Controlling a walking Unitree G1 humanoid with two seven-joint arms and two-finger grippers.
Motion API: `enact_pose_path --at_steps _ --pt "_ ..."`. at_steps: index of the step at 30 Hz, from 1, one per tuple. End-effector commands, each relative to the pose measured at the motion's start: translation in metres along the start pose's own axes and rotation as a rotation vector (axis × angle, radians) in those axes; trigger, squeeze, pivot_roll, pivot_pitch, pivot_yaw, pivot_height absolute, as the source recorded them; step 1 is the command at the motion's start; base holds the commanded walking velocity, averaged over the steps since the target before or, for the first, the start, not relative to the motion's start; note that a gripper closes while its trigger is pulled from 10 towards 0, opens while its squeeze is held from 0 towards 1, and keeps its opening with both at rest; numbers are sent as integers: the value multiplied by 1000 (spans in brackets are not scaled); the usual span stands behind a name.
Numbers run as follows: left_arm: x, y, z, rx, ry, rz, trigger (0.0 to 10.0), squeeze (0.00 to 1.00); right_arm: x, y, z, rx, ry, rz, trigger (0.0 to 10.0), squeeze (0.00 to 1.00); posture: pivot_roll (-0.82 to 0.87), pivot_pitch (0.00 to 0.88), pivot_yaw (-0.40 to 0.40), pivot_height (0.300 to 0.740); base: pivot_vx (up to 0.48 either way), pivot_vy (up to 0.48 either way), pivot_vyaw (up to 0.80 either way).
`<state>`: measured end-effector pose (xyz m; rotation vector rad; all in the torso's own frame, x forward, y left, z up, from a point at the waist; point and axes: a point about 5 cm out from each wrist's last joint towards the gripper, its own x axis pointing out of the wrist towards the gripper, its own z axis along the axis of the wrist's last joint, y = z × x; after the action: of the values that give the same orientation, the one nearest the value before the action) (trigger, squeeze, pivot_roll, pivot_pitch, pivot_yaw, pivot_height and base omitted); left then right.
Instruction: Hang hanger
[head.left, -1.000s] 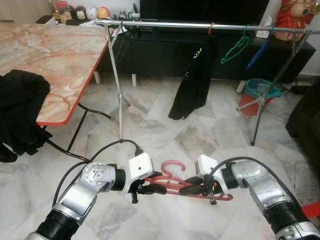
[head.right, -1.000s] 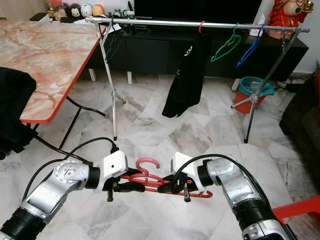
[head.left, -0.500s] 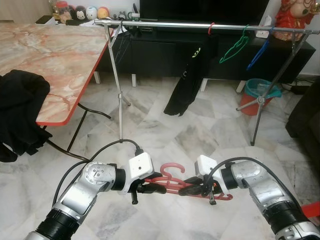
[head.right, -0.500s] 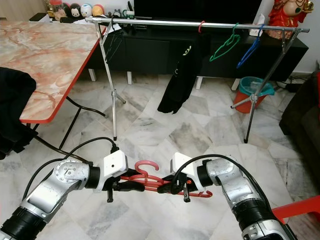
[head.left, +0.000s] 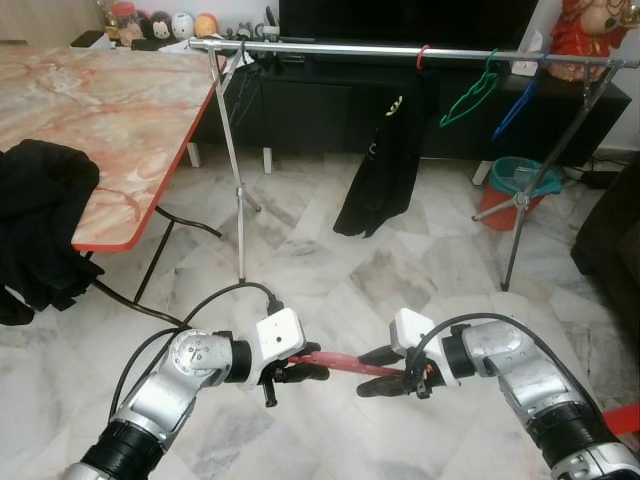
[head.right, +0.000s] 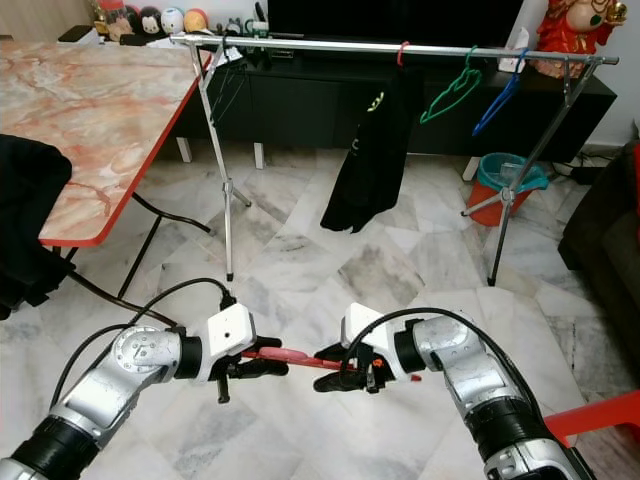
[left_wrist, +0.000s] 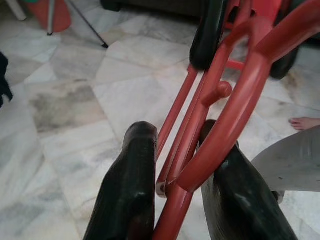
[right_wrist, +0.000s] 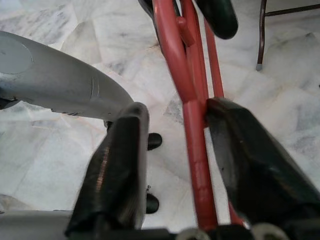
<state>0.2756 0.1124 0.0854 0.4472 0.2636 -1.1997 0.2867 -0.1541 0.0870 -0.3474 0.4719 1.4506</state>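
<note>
Rail (head.left: 400, 48): the steel clothes rail stands across the room ahead of me, well apart from my arms. It carries a black garment (head.left: 385, 165), a green hanger (head.left: 468, 100) and a blue hanger (head.left: 515, 102). The garment has been swinging over the last second; its hem sits differently in each earlier picture. Open stretches of rail remain between the left post and the garment.

Counter (head.left: 100, 110): the marble-topped counter with the red edge is on my left, with black cloth (head.left: 40, 225) draped over its near corner. No change.

Hanger (head.left: 345, 362): the red hanger is held low over the marble floor between my two arms. This is the change. A second ago it lay flat to my eyes, hook and triangle plainly visible; now it has rolled edge-on and reads as a thin red bar. I judge this a reorientation to bring the hook upright for the rail. Hanging is not yet done.

Left end effector (left_wrist: 172, 165): fingers slightly parted with the hanger's bars running between them, one finger against the plastic. I judge it a loose hold.

Right end effector (right_wrist: 177, 150): fingers spread wider, the bar lying against one finger (right_wrist: 240, 150), the other standing clear of it. It appears to be letting go.
</note>
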Motion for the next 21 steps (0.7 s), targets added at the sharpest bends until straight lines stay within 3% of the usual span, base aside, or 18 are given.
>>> enact_pose_path --at_steps 1,6,7,12,16,20,21 --pt "-17 13 -25 -56 99 150 0 0 -1 2 -2 4 0 23 10000 1000 136 77 -85 736 0 0 0" --pt "-20 11 -36 -95 100 181 0 0 -1 2 -7 25 2 8 10000 1000 137 71 -83 736 0 0 0" --pt "-22 10 -40 -103 108 188 0 0 -1 1 -11 32 7 -10 10000 0 137 71 -83 736 0 0 0" --pt "-23 3 -47 -118 104 166 0 0 1 4 -20 79 8 -7 10000 0 139 61 -81 736 0 0 0" --pt "-23 0 -40 -130 43 134 0 0 4 7 -32 110 37 -15 10000 0 141 56 -86 736 0 0 0" --pt "-24 -2 -34 -133 24 86 0 0 7 6 -40 125 67 -48 10000 0 141 55 -87 736 0 0 0" --pt "-25 0 -34 -98 57 82 0 0 8 2 -45 141 77 -112 10000 0 146 55 -87 736 0 0 0"
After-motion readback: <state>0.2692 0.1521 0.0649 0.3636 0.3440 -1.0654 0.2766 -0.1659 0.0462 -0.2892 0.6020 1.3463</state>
